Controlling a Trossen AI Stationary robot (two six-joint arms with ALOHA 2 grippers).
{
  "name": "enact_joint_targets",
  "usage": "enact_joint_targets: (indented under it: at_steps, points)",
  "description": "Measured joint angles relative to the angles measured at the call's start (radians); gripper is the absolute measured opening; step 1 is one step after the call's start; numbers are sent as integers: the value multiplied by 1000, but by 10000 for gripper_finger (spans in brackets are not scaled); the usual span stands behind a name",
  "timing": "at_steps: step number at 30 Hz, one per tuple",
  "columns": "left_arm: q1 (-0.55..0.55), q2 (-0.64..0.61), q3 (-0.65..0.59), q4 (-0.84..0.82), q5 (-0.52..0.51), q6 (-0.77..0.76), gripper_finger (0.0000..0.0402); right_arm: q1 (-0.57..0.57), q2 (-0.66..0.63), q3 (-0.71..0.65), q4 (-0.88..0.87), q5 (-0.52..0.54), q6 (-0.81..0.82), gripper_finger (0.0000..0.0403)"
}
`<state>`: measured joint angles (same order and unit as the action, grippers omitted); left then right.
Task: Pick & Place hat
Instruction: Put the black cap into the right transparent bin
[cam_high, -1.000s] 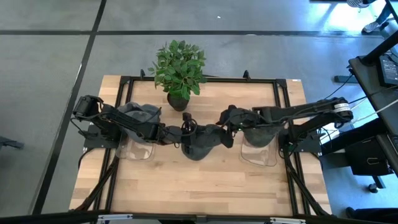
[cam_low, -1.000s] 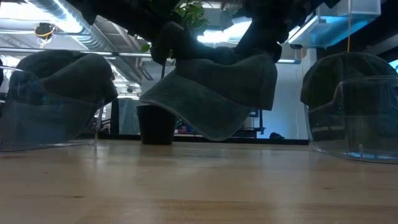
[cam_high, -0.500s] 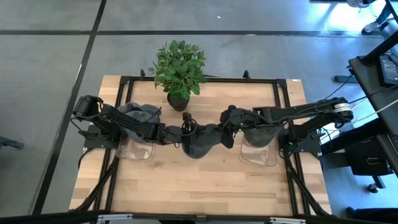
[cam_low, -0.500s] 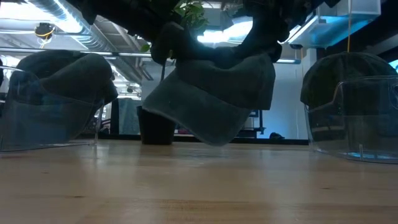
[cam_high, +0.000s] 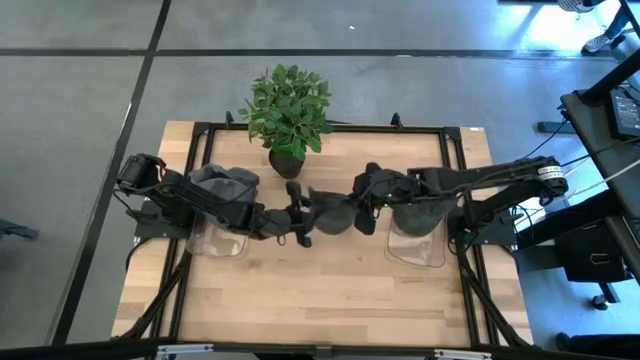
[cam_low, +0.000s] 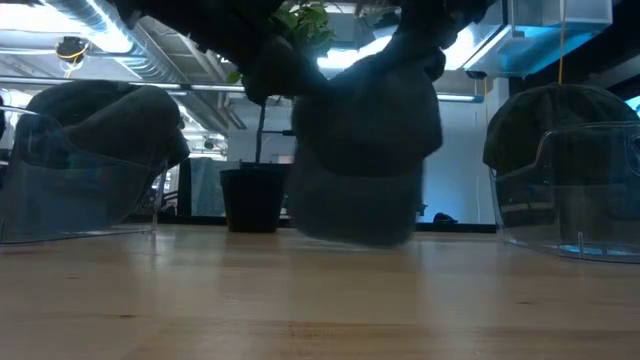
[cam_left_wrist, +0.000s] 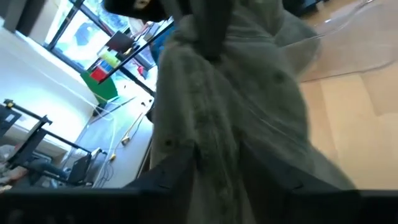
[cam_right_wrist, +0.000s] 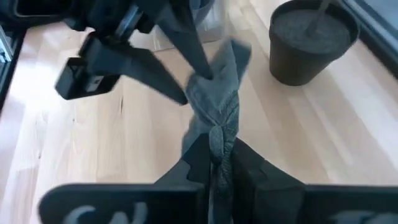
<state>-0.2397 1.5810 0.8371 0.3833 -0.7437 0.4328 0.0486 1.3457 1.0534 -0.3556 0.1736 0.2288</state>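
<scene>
A dark grey hat (cam_high: 330, 212) hangs bunched over the middle of the table, between my two grippers. My right gripper (cam_high: 362, 208) is shut on its right end. My left gripper (cam_high: 297, 215) stands open at the hat's left end. In the right wrist view the left gripper's fingers (cam_right_wrist: 198, 88) stand apart on either side of that end. In the low view the hat (cam_low: 365, 150) droops under the grippers, its lower edge close to the tabletop. My right gripper pinches a bunched fold of the hat's cloth (cam_right_wrist: 217, 140) between its two fingers, coming slanted downward from the table's right. The hat hangs below and ahead of the fingers. Whether its lower edge (cam_low: 355, 238) touches the table I cannot tell. My left gripper has the hat's left end (cam_right_wrist: 211, 73) between its spread fingers; I cannot tell whether a finger touches it.
A clear bin (cam_high: 215, 240) at the left has another dark hat (cam_high: 225, 185) on it. A second clear bin (cam_high: 415, 250) at the right also holds one (cam_high: 415, 218). A potted plant (cam_high: 288, 110) stands at the far middle. Bare wood lies toward the near edge.
My left gripper has opened. The hat, which was slung wide between both grippers, has dropped at its left side. It has gathered toward my right gripper and hangs narrower and lower than before.
</scene>
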Motion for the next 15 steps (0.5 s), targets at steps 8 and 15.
enact_joint_targets:
  at_steps: [8,15]
  points:
    - [24,-123,-96,18,126,-114,171,6,0,147,-220,86,-45,29]
    - [60,-234,-174,33,301,-254,173,45,-1,320,-441,105,-80,29]
